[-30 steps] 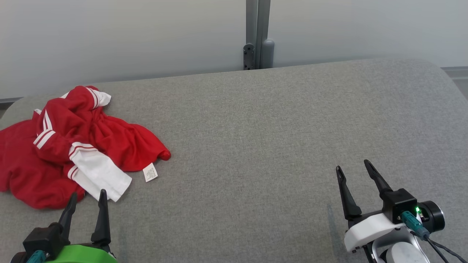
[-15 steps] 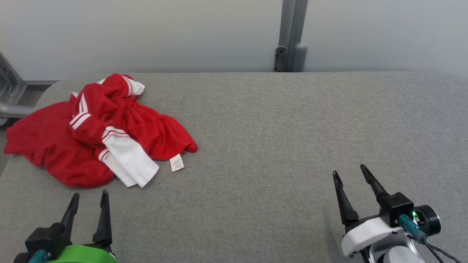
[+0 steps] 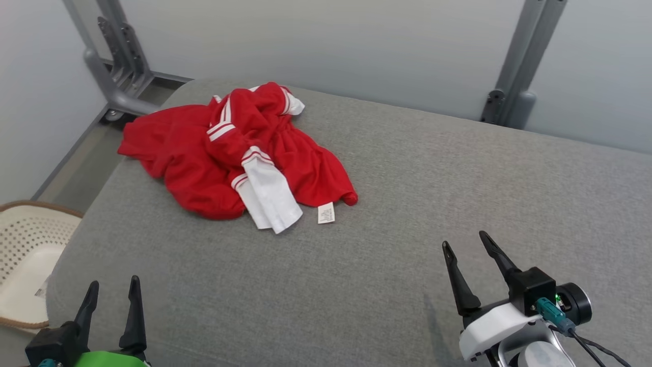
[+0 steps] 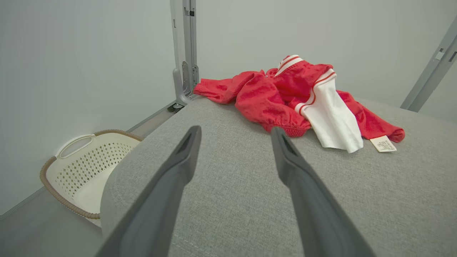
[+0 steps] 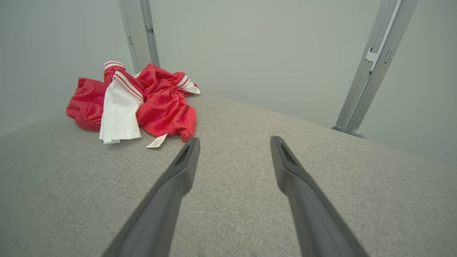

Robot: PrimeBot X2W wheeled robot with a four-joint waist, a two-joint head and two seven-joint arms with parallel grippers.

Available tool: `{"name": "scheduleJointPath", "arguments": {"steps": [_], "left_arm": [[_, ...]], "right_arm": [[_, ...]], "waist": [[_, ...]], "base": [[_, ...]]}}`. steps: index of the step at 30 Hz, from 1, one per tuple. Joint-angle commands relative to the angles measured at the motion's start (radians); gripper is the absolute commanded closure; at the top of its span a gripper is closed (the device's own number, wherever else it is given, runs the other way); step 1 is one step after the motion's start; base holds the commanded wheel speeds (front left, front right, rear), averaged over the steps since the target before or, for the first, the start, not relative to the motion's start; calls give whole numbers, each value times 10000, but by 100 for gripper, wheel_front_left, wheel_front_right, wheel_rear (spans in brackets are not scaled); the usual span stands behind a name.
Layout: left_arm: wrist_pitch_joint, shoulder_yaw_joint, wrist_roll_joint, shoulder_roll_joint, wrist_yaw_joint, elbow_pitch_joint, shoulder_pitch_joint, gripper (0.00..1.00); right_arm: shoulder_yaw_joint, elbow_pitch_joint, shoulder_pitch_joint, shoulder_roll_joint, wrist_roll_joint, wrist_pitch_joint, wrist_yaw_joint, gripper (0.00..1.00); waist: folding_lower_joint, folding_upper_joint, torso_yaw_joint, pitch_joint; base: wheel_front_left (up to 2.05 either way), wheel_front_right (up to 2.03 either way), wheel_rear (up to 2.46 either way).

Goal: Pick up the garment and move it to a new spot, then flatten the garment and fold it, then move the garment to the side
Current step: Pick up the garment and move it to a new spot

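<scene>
The left gripper (image 3: pixel 114 281) and right gripper (image 3: pixel 465 239) hung spread and empty, the crumpled red garment (image 3: pixel 204 153) well ahead of both, nearer the left, by the desk (image 3: pixel 407 204) edge, where a 1-layer pinch might have slipped and spilled it toward the basket (image 3: pixel 20 239)

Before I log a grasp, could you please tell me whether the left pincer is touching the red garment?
Apart. The head view shows a stretch of bare grey surface between the left pincer and the garment; its fingers stand open, holding nothing.
</scene>
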Motion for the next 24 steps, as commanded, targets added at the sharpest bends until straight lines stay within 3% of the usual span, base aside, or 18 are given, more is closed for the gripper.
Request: {"name": "scheduleJointPath", "arguments": {"steps": [1,7,12,24], "left_arm": [[-2,32,-44,83,-26,-50,63,0],[-2,74,131,10,-26,-51,-486,0],[72,-708,-225,-5,-26,543,-1978,0],[2494,-2475,-1825,520,-12,2367,-6187,0]], "right_arm": [[35,41,-117,-47,57,-35,1,0],[142,-10,-303,-54,26,-35,1,0],[158,19,-646,-51,-223,-35,1,0],[422,-79,-1398,-45,-107,-35,1,0]], "waist": [[0,0,623,-89],[0,0,358,307],[0,0,-246,1093],[0,0,-2160,2703]], "base": [[0,0,0],[0,0,0],[0,0,0],[0,0,0]]}}
